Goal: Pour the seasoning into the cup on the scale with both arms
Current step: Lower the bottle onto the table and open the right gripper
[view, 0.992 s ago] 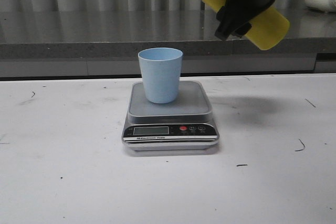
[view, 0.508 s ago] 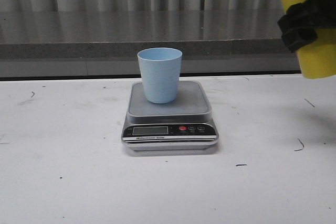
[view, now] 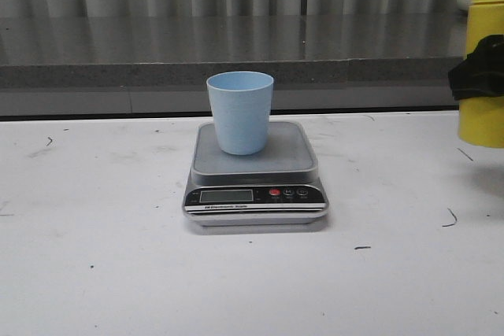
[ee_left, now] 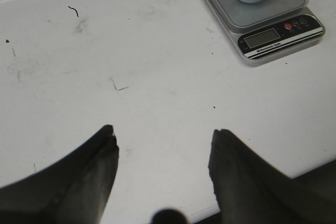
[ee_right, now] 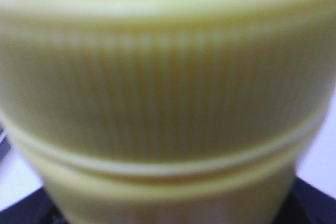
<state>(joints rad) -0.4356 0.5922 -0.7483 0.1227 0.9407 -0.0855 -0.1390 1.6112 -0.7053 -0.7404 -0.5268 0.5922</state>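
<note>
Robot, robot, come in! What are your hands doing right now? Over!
Right gripper clamped on yellow seasoning bottle, upright. Left gripper open, empty. Cup on scale. Nothing blocking.

cup: matt pale-blue plastic | scale: brushed silver | seasoning bottle: ribbed yellow plastic

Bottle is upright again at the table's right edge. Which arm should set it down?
Right. The right gripper is clamped around the yellow seasoning bottle, upright just above the table. The left gripper is open and empty, off to the scale's left.
</note>
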